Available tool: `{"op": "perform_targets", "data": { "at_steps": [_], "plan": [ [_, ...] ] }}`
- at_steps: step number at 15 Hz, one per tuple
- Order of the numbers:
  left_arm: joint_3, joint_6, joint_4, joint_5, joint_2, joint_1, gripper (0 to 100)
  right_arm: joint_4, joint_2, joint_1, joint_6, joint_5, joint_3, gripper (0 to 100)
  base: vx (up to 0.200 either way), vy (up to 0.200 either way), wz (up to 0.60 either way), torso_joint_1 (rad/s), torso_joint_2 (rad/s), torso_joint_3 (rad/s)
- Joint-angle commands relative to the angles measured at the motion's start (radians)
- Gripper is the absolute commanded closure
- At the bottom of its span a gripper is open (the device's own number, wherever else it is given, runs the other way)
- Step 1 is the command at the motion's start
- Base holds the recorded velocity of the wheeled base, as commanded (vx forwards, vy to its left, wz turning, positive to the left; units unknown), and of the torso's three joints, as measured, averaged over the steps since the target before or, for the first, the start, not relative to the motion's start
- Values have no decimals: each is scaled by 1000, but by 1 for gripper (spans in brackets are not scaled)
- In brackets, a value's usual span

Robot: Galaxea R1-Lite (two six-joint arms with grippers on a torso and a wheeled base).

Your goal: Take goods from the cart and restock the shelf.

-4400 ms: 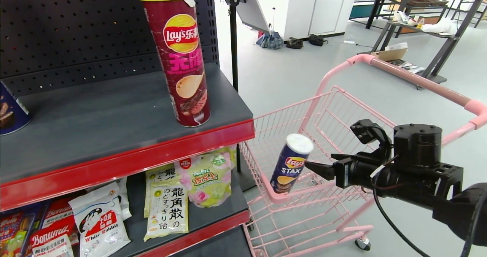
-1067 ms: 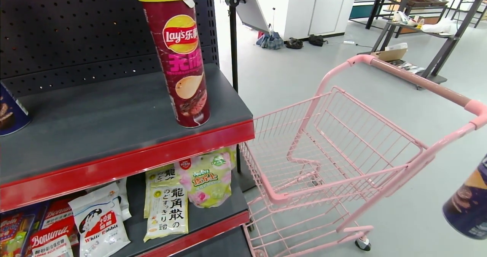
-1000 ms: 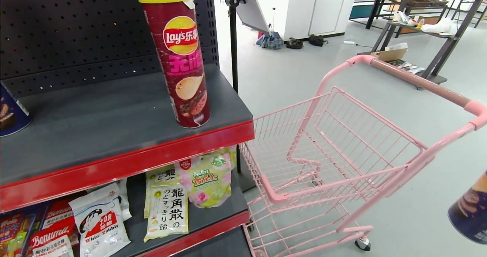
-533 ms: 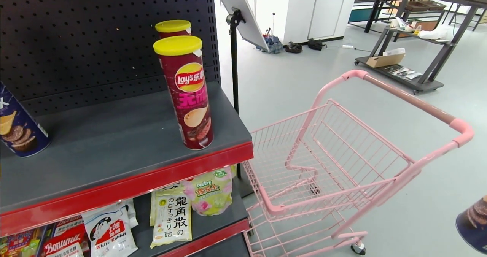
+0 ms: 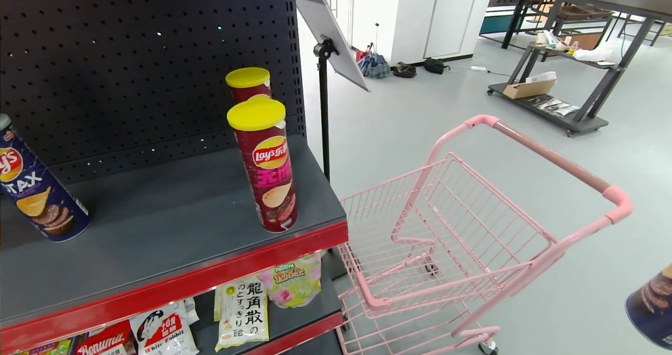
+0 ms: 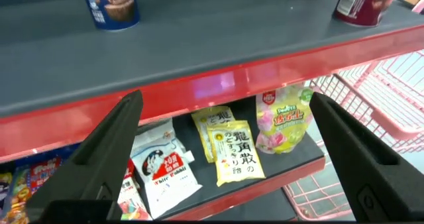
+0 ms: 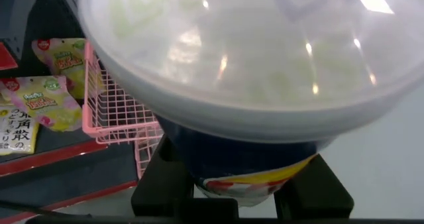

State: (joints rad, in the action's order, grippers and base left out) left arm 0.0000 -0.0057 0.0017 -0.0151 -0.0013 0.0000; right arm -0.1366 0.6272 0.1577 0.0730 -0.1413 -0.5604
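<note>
Right claw [image 7: 242, 184] pinching a blue chip can [image 7: 252, 65], pink cart [image 7: 109, 111] beyond that claw, left claw [image 6: 224, 108] spread wide facing the shelf [image 5: 157, 229], snack bags [image 6: 235, 151] beyond it, maroon cans [image 5: 268, 176] higher up.

Left end effector [image 6: 225, 97] has matte black, tapered, wedge-shaped fingers [image 6: 109, 151].

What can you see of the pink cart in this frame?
The cart is a small pink wire trolley, metal by its look, with a thick tube handle. It stands upright on the grey floor, right beside the end of the shelf; whether the two touch is unclear. One wheel shows at the bottom. Nothing lies in it, and no gripper touches it.
</note>
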Motion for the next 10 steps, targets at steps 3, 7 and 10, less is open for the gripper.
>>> {"op": "perform_targets", "data": {
  "at_steps": [3, 7, 10],
  "plan": [
    [0, 0, 0, 0, 1, 0, 0, 2, 31, 0, 2, -1, -1, 100, 0, 0, 400, 84, -191, -115],
    [0, 0, 0, 0, 1, 0, 0, 0, 31, 0, 2, 0, 4, 100, 0, 0, 600, 16, -10, -8],
    [0, 0, 0, 0, 1, 0, 0, 12, 8, 0, 4, 0, 43, 100, 0, 0, 600, -1, -1, -2]
  ]
}}
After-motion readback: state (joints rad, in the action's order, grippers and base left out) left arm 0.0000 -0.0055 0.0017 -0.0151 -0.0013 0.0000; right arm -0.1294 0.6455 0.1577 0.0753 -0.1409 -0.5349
